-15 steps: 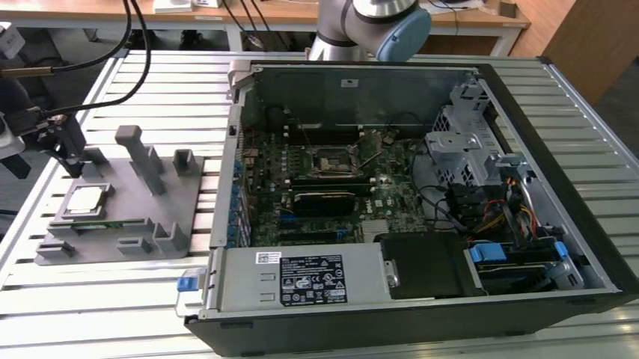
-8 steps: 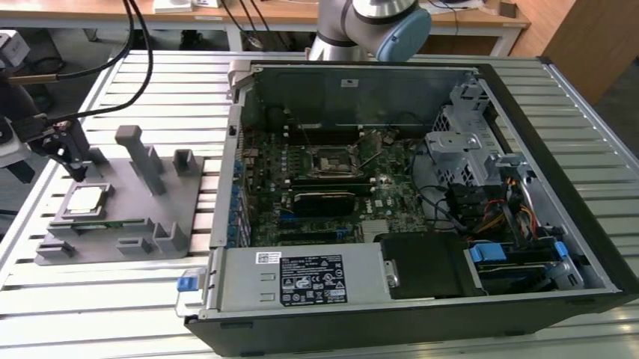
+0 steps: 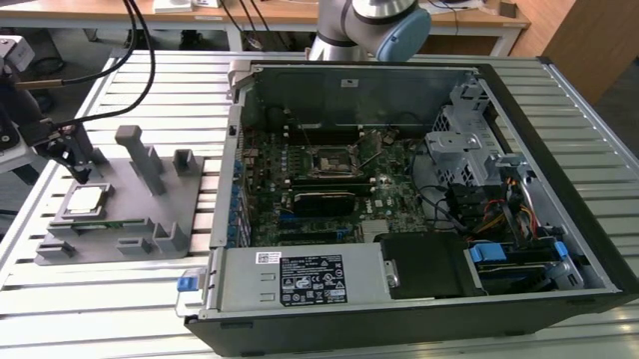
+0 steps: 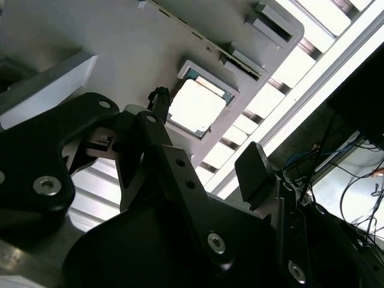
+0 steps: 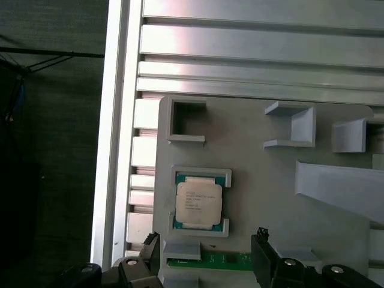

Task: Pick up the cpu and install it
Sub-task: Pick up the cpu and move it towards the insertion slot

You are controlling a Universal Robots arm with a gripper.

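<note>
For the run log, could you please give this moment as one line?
gripper: open, empty, near cpu | cpu: lying in pocket of grey fixture, not lifted

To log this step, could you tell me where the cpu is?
The cpu sits on the exterior view's left, in the grey fixture, beside the memory stick.

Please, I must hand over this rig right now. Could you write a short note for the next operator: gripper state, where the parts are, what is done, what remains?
The gripper: jaws open, empty, over the grey plastic holder plate, close to the chip, not touching it.
The flat square silver-topped cpu lies in its recess on that plate.
The black-framed square socket on the motherboard inside the open black computer case shows no silver chip.
Done: nothing yet. Left: pick-up and installation.
</note>
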